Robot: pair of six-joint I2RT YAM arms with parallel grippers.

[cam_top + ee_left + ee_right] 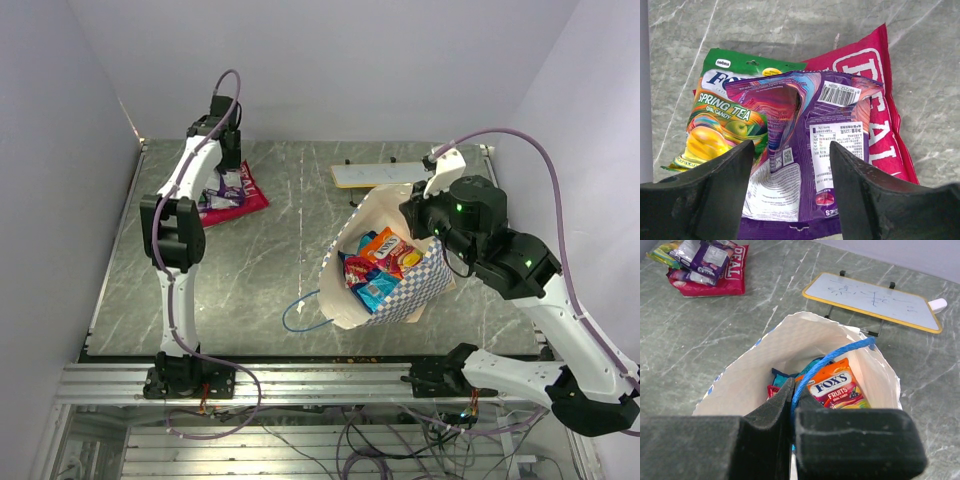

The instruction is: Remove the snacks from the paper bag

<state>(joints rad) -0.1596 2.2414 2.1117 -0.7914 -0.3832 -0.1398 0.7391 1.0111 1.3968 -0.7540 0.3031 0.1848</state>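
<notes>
The blue-and-white checkered paper bag [418,290] stands tilted right of centre, its mouth open toward the left. Several snacks [382,258] fill it, an orange packet [837,387] on top. My right gripper [793,390] is shut on the bag's blue cord handle [840,352] at the rim. At the far left, four packets lie stacked on the table: two purple packets [805,150] over a green packet [720,120] and a red packet [880,100]. My left gripper [791,150] hangs open just above the purple packets, holding nothing.
A small whiteboard on black feet [375,175] stands behind the bag. The bag's other blue handle [300,310] loops out onto the table at its near left. Grey walls close in the back and sides.
</notes>
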